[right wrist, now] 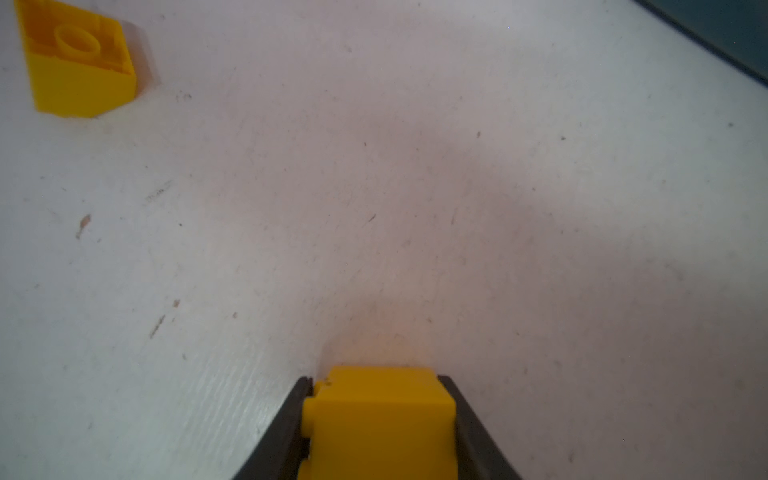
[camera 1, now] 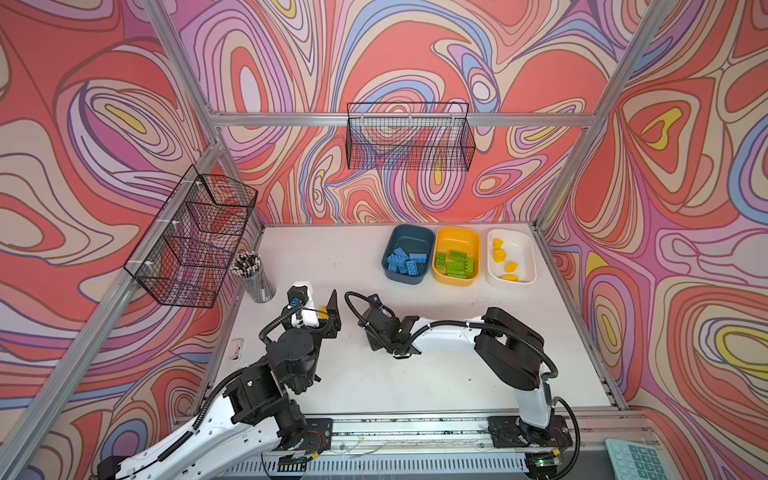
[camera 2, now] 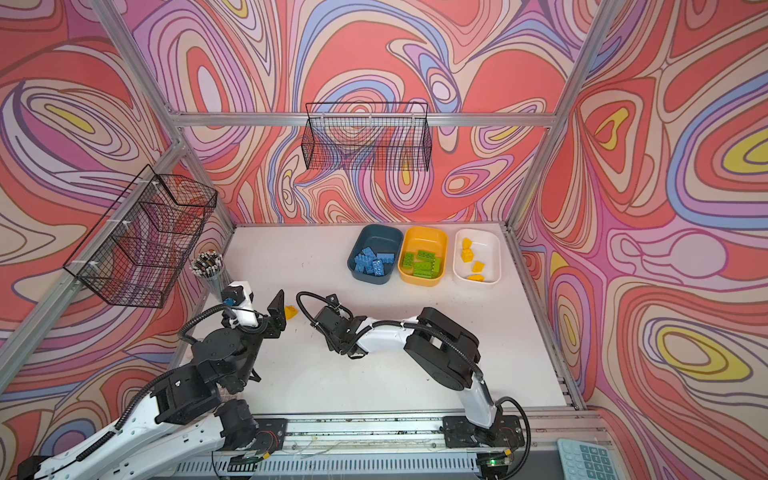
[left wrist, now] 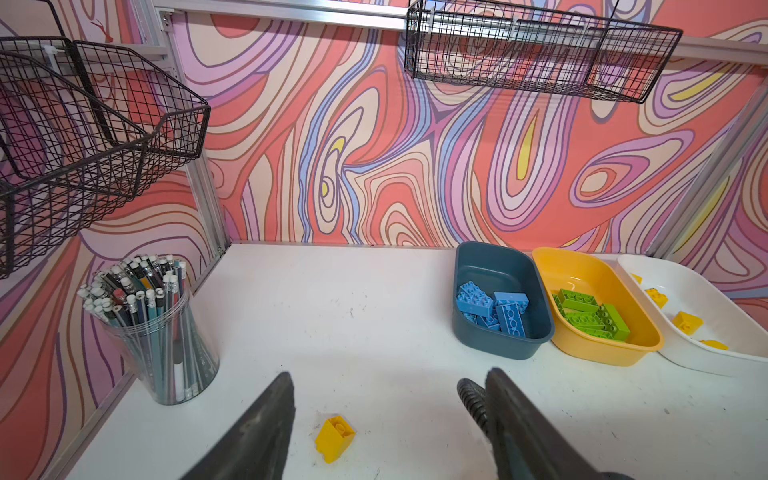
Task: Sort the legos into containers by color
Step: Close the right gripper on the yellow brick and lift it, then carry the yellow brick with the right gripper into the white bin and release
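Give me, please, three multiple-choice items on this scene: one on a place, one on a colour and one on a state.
1. Where is the loose brick?
A. in a tub
B. on the table by the left claw
C. in the pencil cup

2. What colour are the bricks in the yellow tub?
A. blue
B. yellow
C. green

3. How is the right claw?
A. shut on a yellow brick
B. open, empty
C. shut on a blue brick

Key: 1 B, it lies on the table before the open left claw; 2 C, only green bricks lie there; 3 A, the right wrist view shows its jaws clamping the yellow brick.
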### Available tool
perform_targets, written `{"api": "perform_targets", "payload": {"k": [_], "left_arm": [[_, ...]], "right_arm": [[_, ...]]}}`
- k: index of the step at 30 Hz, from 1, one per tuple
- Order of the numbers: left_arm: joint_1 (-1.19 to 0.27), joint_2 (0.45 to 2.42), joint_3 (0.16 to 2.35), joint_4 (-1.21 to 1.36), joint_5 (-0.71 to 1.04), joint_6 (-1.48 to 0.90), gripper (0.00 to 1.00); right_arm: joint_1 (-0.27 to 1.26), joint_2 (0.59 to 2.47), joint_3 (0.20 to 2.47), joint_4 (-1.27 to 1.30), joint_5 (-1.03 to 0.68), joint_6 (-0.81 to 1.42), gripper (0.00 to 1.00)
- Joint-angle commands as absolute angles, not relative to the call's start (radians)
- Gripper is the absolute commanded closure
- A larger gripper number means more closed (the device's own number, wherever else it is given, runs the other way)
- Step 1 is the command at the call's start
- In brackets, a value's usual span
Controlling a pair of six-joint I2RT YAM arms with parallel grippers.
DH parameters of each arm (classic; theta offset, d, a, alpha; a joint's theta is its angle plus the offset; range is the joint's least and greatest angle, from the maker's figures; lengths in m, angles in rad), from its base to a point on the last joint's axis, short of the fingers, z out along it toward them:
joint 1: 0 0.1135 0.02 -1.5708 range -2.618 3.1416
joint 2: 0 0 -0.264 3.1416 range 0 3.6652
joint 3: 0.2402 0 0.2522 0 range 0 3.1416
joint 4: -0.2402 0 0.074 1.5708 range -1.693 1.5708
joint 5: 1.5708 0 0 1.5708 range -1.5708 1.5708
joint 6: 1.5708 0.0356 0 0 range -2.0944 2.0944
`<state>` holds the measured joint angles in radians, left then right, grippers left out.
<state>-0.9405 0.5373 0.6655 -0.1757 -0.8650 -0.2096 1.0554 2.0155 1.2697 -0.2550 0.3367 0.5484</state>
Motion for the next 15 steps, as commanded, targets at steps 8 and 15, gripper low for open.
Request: {"api": "perform_targets", "payload": {"k": [8,15], "left_arm": [[-0.932,0.546,0.741,-0.178,-0.846,-0.148,0.28],[-0.931,0.590,0.813,-0.340,-0.780,-0.159,0.27]], "right_arm": [[1.023,1.823,1.222,-0.256,0.341,0.550,0.65],[0.765,1.573,1.137,-0.280,0.208,0.519,0.66]]}}
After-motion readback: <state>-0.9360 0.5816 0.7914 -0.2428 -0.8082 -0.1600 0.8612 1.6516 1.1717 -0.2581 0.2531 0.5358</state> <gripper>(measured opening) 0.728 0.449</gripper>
